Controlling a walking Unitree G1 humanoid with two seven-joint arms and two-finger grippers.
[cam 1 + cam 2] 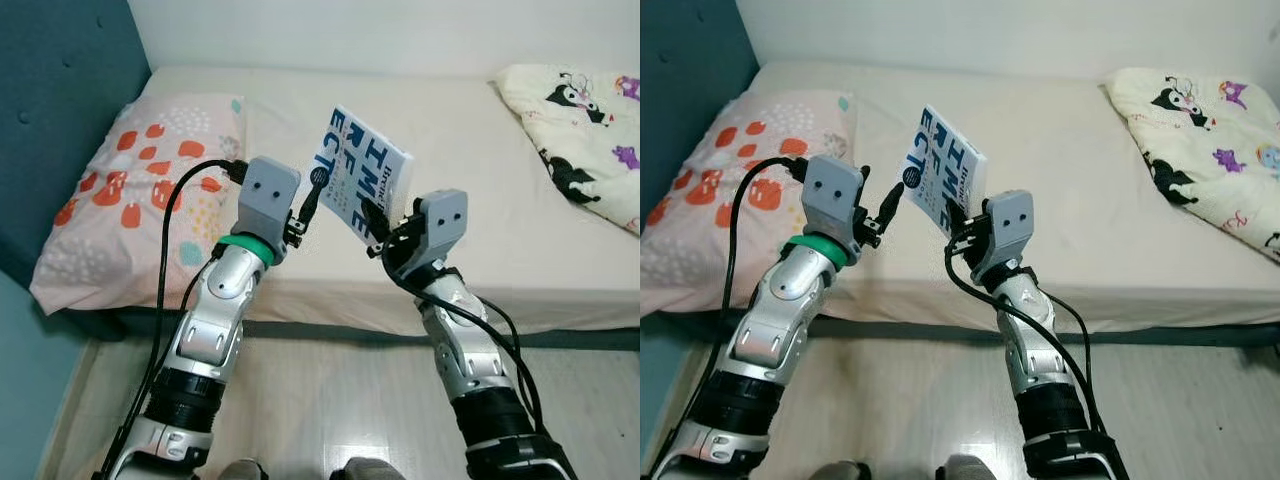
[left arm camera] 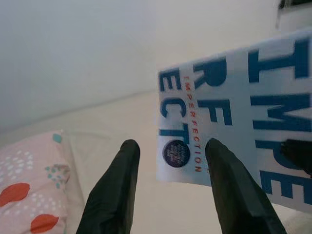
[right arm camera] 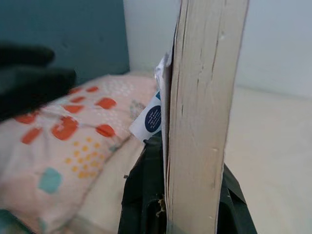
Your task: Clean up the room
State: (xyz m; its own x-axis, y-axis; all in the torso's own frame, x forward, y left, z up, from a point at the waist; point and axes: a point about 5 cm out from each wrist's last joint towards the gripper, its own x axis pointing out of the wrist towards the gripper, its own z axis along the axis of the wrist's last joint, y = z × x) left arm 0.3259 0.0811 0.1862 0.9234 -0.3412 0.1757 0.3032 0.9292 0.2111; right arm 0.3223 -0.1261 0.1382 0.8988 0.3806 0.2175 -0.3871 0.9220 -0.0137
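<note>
From the head views, the right pincer [image 1: 378,232] was clamped on the lower edge of the book [image 1: 360,186], holding it tilted above the bed [image 1: 480,180], long axis running up and away. In the left wrist view, the left pincer [image 2: 170,183] gaped released, one finger [image 2: 229,190] overlapping the cover. In the right wrist view, the page block stood upright between the fingers, the pillow [image 3: 73,146] beyond.

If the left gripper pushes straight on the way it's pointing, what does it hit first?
Probably the book: the open left gripper points at its lower cover corner, which the right gripper holds up over the bed. Depth is unclear.
</note>
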